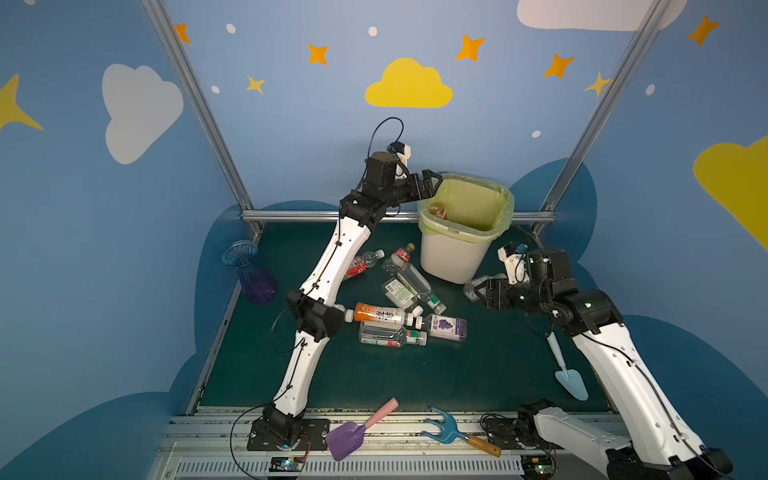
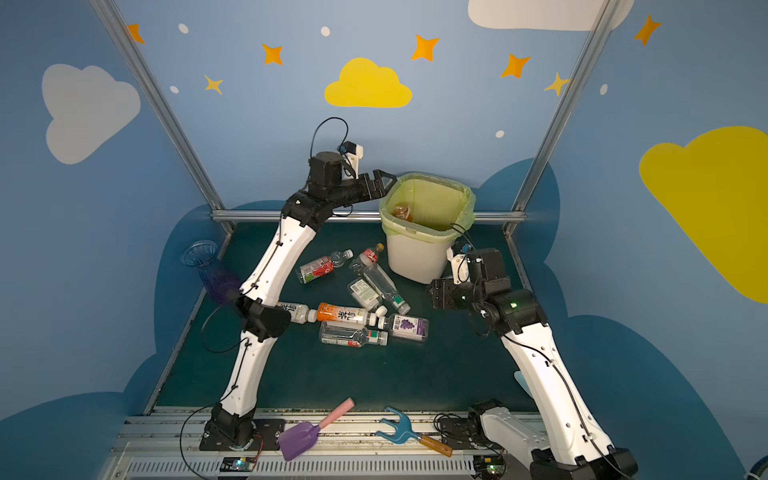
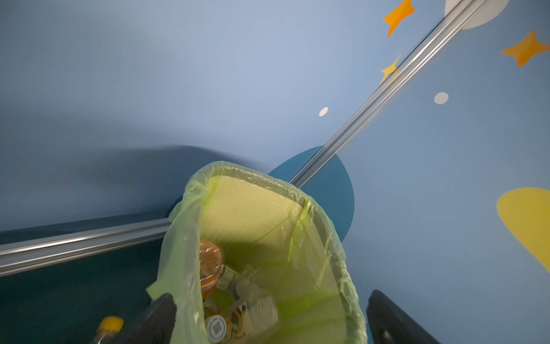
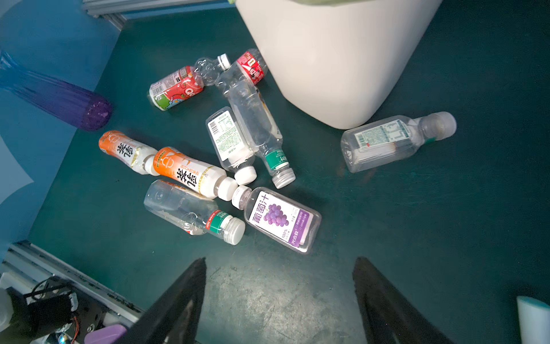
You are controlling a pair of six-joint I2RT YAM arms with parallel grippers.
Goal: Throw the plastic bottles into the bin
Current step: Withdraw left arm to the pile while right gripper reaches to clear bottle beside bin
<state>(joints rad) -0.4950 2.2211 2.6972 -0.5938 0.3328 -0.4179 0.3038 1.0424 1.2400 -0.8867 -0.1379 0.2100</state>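
Your left claw (image 1: 436, 186): wide open, empty, at the bin (image 1: 449, 253) rim.
Your right claw (image 4: 280, 259): open, empty, over the counter (image 4: 387, 223).

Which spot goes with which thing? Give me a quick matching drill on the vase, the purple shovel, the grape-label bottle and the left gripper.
Things
1. vase
2. purple shovel
3. grape-label bottle
4. left gripper

Places or states
A. open, by the bin rim
B. lying across the front rail
C. lying on the mat among other bottles
D. at the mat's left edge, near the wall

Pairs: 1-D, 2-B, 3-C, 4-A
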